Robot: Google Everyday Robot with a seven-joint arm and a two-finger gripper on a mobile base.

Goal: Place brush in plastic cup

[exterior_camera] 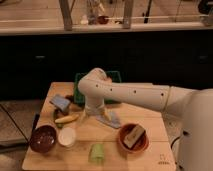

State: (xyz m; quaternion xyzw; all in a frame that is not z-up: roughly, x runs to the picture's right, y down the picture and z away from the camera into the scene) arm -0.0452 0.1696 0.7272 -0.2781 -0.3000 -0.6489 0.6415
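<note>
My gripper (96, 113) hangs from the white arm and points down at the wooden table (150, 117), just right of the banana. A slim pale thing (109, 120), which looks like the brush, lies on the table below the gripper, slanting down to the right. It is not held. The pale-green plastic cup (96, 152) stands near the front edge, below the gripper and apart from it.
A dark brown bowl (42, 138) and a white round cup (66, 136) stand at the front left. A yellow banana (66, 119) and a blue-grey object (61, 102) lie left of the gripper. An orange bowl (133, 138) holding a block is at the front right. A green tray (114, 76) is behind the arm.
</note>
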